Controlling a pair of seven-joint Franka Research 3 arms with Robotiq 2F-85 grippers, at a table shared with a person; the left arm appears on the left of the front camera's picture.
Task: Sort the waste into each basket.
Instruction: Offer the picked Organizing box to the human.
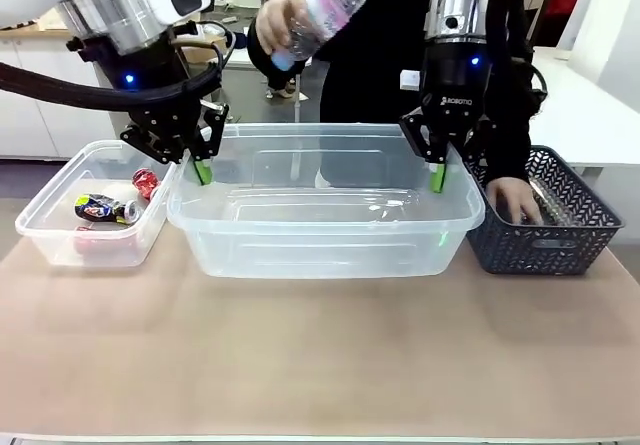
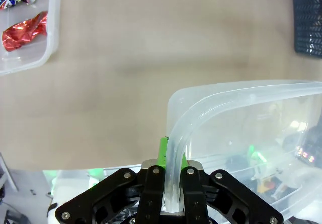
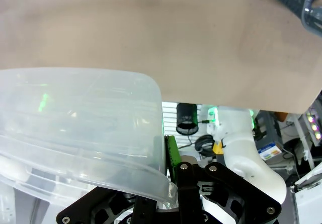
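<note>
Item: large clear tub [image 1: 320,253], colourless, see-through plastic, rounded corners, lipped rim, held up above the tan table [image 1: 320,365] between the two grippers. Left gripper [image 1: 203,171]: closed on the tub's left rim. Right gripper [image 1: 437,177]: closed on the tub's right rim. The front view gives the whole layout. The left wrist view adds the detail of the grip: the thick curved rim runs straight down between the black fingers, with a green pad pressed against it. The right wrist view shows the same on its side, the rim corner pinched at the green pad, with table surface beyond. The tub is raised clear of the table. Waste, first lot: a clear plastic bottle [image 1: 325,10] with a pale label, tilted, held in a person's hand [image 1: 280,20] above the tub, higher than both grippers and between them. Waste, second lot: a crushed red can [image 1: 146,180] and a blue-printed can [image 1: 100,207], lying in a small clear tub [image 1: 60,240] just outside the left gripper. Other container: a dark woven-pattern basket [image 1: 565,250] just outside the right gripper, with the person's other hand [image 1: 515,200] inside it; its contents are unclear.
</note>
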